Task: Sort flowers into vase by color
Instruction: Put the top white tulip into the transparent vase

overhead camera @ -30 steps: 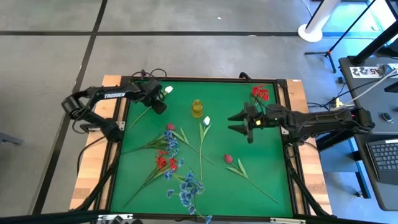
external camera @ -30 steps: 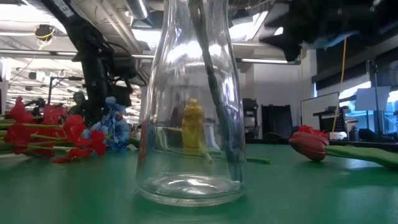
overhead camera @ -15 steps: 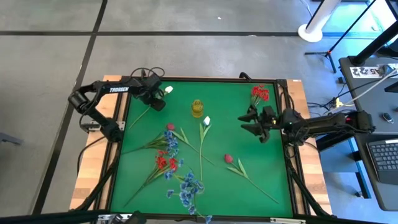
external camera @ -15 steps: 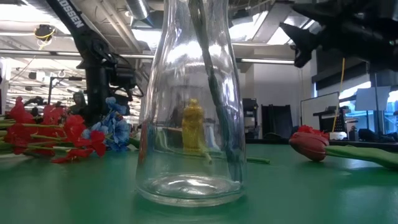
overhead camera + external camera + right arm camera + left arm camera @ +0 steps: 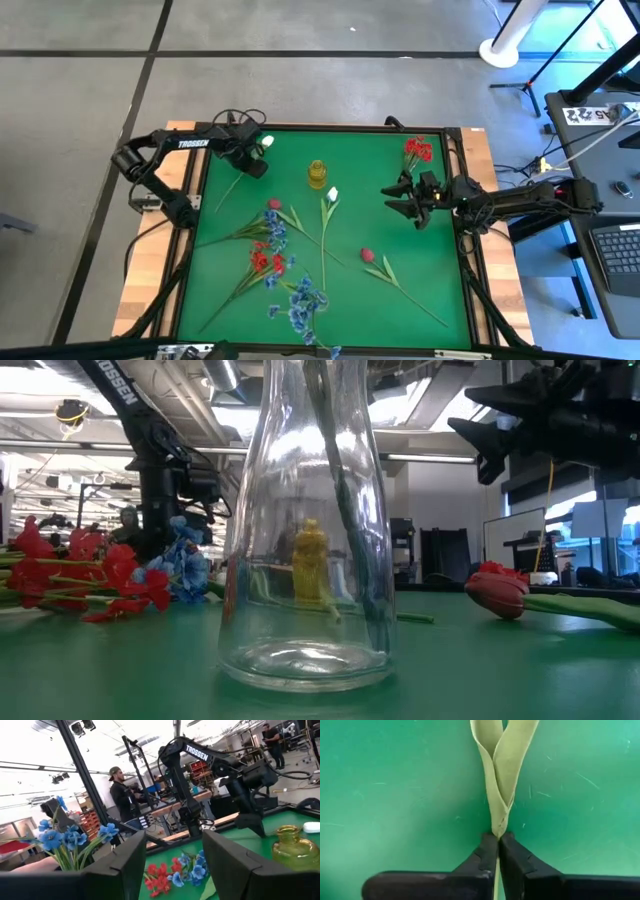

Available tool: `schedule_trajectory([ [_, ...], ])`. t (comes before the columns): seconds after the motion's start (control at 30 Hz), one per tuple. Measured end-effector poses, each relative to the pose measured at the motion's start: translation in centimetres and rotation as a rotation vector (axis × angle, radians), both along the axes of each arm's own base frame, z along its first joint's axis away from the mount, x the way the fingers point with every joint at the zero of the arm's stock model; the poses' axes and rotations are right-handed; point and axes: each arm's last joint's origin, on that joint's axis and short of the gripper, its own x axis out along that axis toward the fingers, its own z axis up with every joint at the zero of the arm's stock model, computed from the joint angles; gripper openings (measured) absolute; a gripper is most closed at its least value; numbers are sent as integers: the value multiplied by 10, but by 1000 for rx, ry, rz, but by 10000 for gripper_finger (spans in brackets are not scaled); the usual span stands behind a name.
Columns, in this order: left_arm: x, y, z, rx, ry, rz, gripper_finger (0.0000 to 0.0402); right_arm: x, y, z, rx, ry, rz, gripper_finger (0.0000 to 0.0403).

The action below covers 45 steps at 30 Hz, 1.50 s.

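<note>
TROSSEN — left arm (image 5: 185,144) | no other legible text

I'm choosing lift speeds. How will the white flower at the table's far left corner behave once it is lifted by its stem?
The white flower looks light: thin stem, small head. The left gripper has its fingers pinched on the stem just below the leaves, so the long unsupported end will probably droop and swing. The narrow stem may also twist or slip in the grip.

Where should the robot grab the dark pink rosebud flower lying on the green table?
Grip the rosebud flower on its thin bare stem just behind the head, coming straight down from above. It lies flat and apart from the other flowers, and the stem fits between fingers better than the round head.
</note>
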Motion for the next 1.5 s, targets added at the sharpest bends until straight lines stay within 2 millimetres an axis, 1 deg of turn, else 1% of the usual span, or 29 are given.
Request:
schedule_trajectory([
  [0.07, 5, -2, 10, -13, 2, -9, 6, 0, 0, 0, 3, -1, -14, 193],
  [0.13, 12, -8, 28, -25, -19, -35, 3, 0, -1, 0, 8, -1, -34, 193],
  [0.23, 28, -17, 74, 98, -151, -91, 2, 0, -2, 0, 15, -4, -73, 193],
  [0.3, 33, -31, 104, 164, -234, -130, 2, 0, -3, 0, 20, -5, -96, 193],
  [0.4, 36, -56, 150, 281, -430, -188, 2, 0, -4, 0, 31, -6, -135, 193],
  [0.47, 33, -75, 173, 347, -564, -234, 1, 1, -5, 1, 36, -7, -159, 193],
  [0.6, 32, -112, 204, 409, -868, -385, 1, 10, -6, 16, 19, -17, -155, 193],
  [0.73, 36, -145, 224, 421, -1103, -533, 1, 24, -6, 36, -26, -2, -90, 193],
  [0.83, 42, -168, 235, 412, -1244, -623, 0, 35, -6, 47, -49, 8, -45, 193],
  [0.97, 45, -199, 248, 413, -1403, -732, 0, 42, -7, 48, -59, 25, -45, 193],
  [1.07, 46, -218, 252, 471, -1449, -775, 0, 44, -8, 48, -60, 5, -56, 193],
  [1.13, 50, -225, 253, 537, -1449, -777, 0, 47, -8, 52, -55, -41, -62, 193],
  [1.23, 66, -226, 244, 597, -1399, -736, 0, 61, -6, 63, -65, -66, -19, 193],
  [1.37, 95, -217, 221, 624, -1278, -714, 0, 91, 7, 83, -152, -63, 67, 193],
  [1.43, 106, -211, 211, 626, -1229, -702, 0, 105, 14, 92, -198, -39, 101, 193],
  [1.5, 113, -206, 206, 620, -1218, -683, 0, 116, 19, 100, -235, -17, 112, 193],
])
